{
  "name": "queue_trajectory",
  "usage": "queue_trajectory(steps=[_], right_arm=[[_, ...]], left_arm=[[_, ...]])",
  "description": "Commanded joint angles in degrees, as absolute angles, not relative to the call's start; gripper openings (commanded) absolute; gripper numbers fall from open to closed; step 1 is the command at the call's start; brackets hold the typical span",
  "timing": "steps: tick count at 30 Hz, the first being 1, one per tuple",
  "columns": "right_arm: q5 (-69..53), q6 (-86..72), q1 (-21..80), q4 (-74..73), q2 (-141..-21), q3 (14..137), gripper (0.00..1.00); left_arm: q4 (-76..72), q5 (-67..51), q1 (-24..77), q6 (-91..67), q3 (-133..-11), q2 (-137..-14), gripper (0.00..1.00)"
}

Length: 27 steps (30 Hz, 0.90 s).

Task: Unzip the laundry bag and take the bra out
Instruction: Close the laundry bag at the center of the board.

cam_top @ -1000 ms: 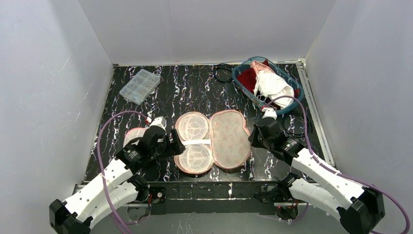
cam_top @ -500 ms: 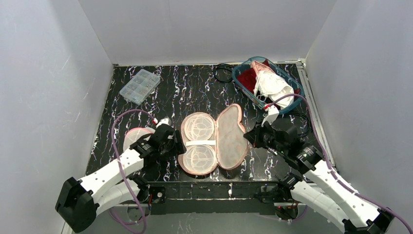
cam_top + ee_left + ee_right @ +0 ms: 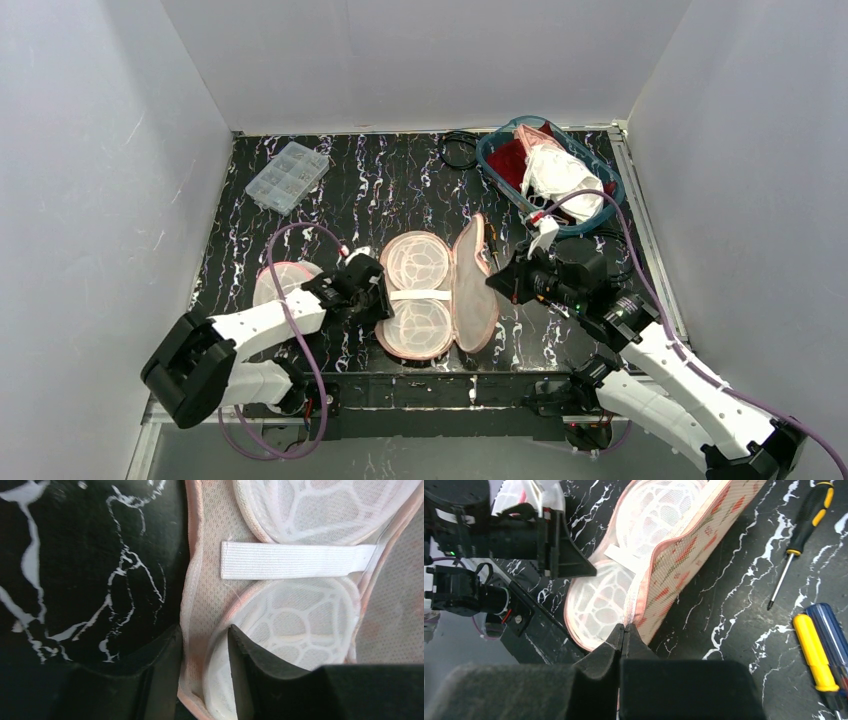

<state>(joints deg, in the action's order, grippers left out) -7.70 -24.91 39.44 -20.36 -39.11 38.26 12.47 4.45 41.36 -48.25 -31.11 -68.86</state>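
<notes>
Gaping laundry bag (image 3: 415,265), pink-rimmed — flap (image 3: 478,290) raised

Soft, even light from above fills the white-walled enclosure (image 3: 420,60), throwing faint shadows on the black table (image 3: 400,180); both wrist views are sharp mid-frame yet dark and blurred along their bottom edge

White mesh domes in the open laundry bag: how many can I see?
2. The far dome lies in the flat left half of the laundry bag, the near dome closer to the arms, a white strap between them. None seems hidden.
</notes>
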Motion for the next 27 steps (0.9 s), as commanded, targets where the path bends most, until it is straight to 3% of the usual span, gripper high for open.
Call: queue_trajectory(steps=[1,7,17,23,27], right_arm=[[-12.03,-25.61,39.47,-14.53,-41.19,40.49,0.01],[-17.06,-29.23,39.62,-7.75,-45.44,39.49,0.01],[-15.38,-31.79,49.03,3.93,-57.82,43.23,0.01],[-13.05,-31.08,53.89,8.57,-66.39,46.37,0.01],[-12.28,-29.96,56.23,10.6,-71.08,47.56,0.01]], left_arm=[[8.91,4.09,44.78,-49.54,-32.33,-71.38,0.34],[6.01,3.97,48.23,-51.32,-32.1,-72.33,0.27],[7.09,3.92,48.44,-50.8,-31.2,-68.88,0.27],[13.96,7.77,48.49,-50.84,-30.34,-59.24,0.56],[19.38,9.72,48.51,-50.54,-30.94,-52.23,0.64]])
